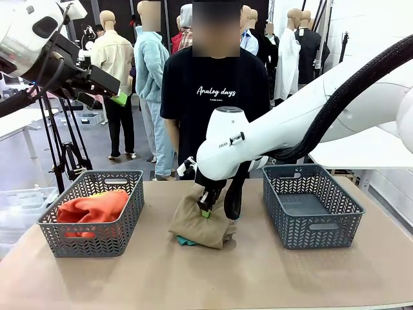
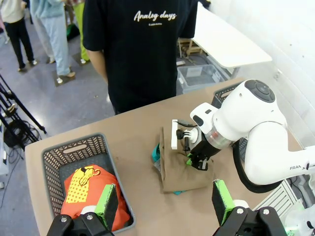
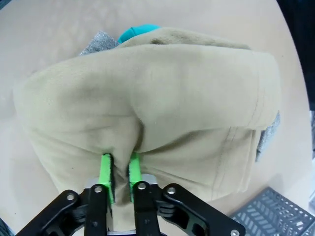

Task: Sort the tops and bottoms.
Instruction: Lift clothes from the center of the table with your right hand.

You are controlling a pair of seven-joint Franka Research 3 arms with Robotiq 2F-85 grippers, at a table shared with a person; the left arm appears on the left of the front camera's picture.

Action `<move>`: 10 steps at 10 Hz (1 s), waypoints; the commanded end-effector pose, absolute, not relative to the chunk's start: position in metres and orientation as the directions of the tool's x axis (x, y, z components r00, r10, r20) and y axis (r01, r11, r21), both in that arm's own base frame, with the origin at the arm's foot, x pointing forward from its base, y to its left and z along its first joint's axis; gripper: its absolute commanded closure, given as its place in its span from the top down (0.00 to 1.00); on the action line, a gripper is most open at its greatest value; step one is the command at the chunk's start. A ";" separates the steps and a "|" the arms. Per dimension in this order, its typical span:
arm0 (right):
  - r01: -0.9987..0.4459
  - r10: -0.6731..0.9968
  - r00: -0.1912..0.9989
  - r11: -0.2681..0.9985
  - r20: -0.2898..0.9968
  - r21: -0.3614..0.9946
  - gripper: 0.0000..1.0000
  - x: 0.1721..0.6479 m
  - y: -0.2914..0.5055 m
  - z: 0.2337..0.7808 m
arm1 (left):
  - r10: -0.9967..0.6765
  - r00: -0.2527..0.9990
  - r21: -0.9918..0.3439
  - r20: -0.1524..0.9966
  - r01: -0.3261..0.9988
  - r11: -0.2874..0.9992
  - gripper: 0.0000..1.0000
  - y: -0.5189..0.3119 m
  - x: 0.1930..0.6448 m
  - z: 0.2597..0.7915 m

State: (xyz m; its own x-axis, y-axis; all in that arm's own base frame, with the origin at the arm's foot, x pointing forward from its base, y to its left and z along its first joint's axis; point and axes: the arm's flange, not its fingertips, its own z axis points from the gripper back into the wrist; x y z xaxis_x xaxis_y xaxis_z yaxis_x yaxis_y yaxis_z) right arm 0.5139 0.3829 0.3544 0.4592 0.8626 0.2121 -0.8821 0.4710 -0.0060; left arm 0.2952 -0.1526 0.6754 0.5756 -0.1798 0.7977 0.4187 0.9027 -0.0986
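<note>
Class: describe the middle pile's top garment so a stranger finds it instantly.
Between the grey baskets lies a clothes pile. On top is the tan garment, pinched by the right gripper; a teal one and a grey one peek out beneath.

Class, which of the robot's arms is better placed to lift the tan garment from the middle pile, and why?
Right. The right claw pinches a fold of the tan garment on the table, while the left claw hangs open, high up and away from it.
</note>
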 end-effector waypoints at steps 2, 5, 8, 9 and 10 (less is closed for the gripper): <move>-0.872 0.854 0.483 0.490 0.193 0.009 0.00 0.512 0.382 0.352 | -0.181 0.573 -0.109 0.799 0.435 0.894 1.00 -0.151 0.295 0.675; -0.840 0.799 0.528 0.541 0.287 0.041 0.00 0.494 0.363 0.380 | -0.181 0.573 -0.109 0.799 0.435 0.894 1.00 -0.151 0.295 0.675; -0.797 0.724 0.550 0.604 0.417 0.004 0.00 0.461 0.323 0.454 | -0.181 0.573 -0.109 0.799 0.435 0.894 1.00 -0.151 0.295 0.675; -0.776 0.696 0.543 0.630 0.469 -0.035 0.00 0.449 0.304 0.486 | -0.181 0.573 -0.109 0.799 0.435 0.894 1.00 -0.151 0.295 0.675; -0.748 0.662 0.538 0.660 0.522 -0.067 0.00 0.434 0.286 0.515 | -0.181 0.573 -0.109 0.799 0.435 0.894 1.00 -0.151 0.295 0.675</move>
State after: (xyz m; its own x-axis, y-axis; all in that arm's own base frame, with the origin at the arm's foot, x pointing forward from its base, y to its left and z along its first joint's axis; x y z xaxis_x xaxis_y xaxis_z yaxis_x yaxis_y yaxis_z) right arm 0.4589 0.3138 0.5037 0.5598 0.6838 0.4680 -0.7637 0.6450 -0.0290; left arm 0.2950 -0.1524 0.6756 0.5751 -0.1795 0.7982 0.4187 0.9027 -0.0987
